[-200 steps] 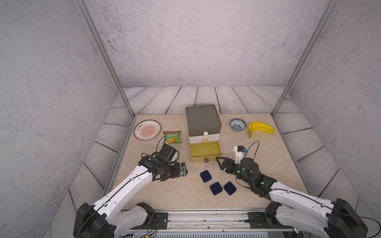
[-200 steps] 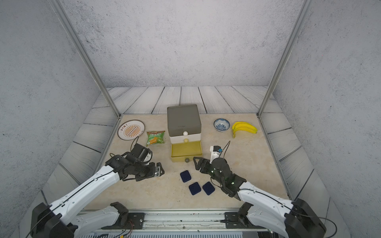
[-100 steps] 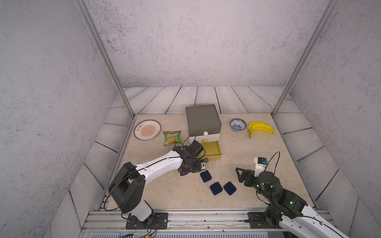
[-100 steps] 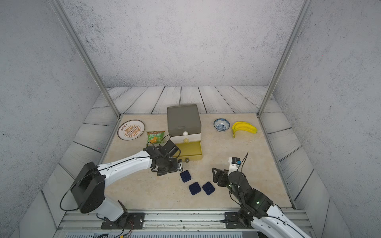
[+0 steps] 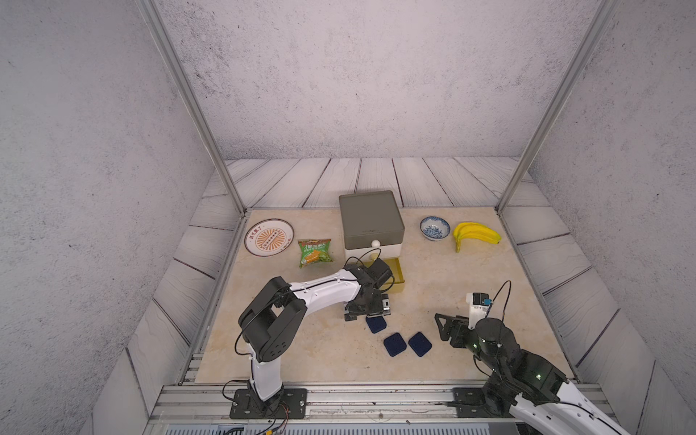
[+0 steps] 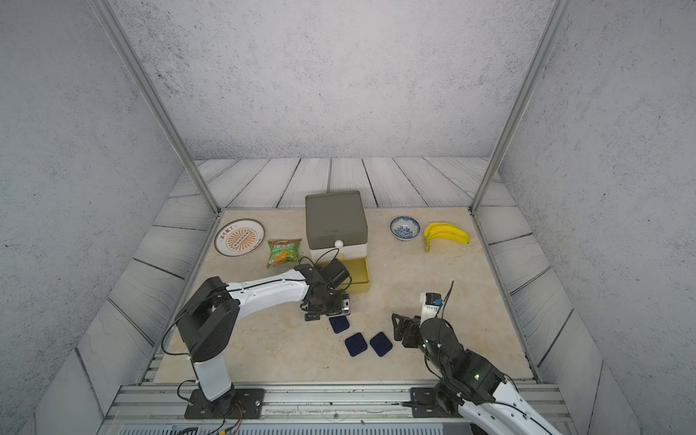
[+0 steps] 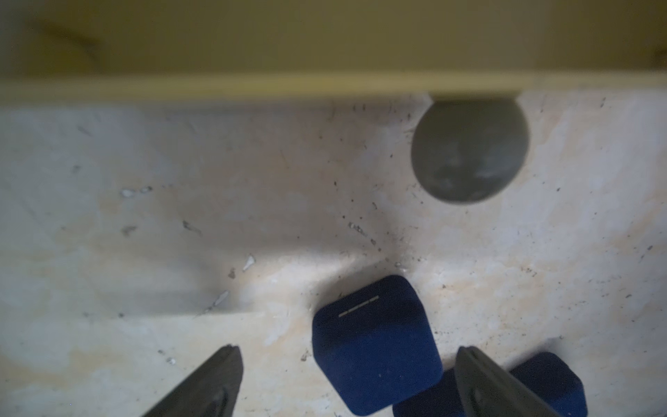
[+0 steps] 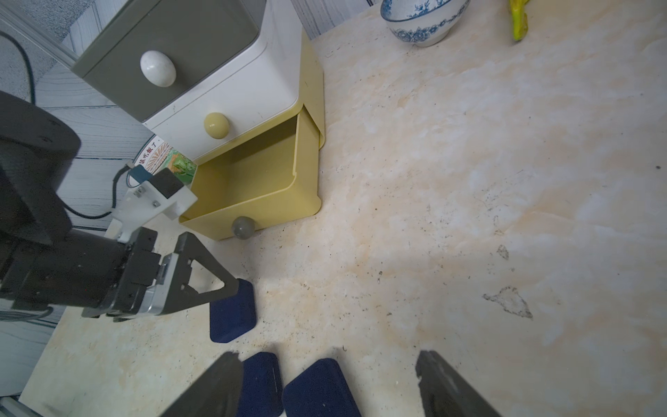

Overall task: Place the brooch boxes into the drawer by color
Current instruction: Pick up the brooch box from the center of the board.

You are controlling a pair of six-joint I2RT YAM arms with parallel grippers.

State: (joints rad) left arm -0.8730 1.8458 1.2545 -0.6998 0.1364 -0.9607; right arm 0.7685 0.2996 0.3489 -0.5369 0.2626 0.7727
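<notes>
At lower centre of both top views, three navy brooch boxes (image 5: pixel 395 344) (image 6: pixel 355 344) lie on the counter (image 5: pixel 470 271), two side by side and a third, the upper box (image 5: pixel 376 324) (image 6: pixel 339 324), just above them toward the chest (image 5: pixel 371 218). No red or black ones show. The chest's yellow drawer (image 8: pixel 296 151) stands pulled out, and what shows of its inside looks empty.

In the last second both arms have moved. The right hand (image 5: pixel 440 327), a second ago up at the drawer front, has backed off to the lower right of the top views. The left hand (image 5: pixel 367 309), then parked at the left, has swung in to the centre. Opening the drawer looks finished, and the first navy pick seems to be starting.

The left arm stretches low across the counter, its wrist over the drawer's front corner and its hand turned down at the upper box. In the left wrist view the fingers (image 7: pixel 216 382) stand wide apart and empty. The upper box (image 7: pixel 371 346) sits between them, much nearer the right-of-frame one, below the grey knob (image 7: pixel 469 151). Whether a finger touches the box I cannot tell.

The right hand hangs empty, fingers well apart, beside the lower pair.
</notes>
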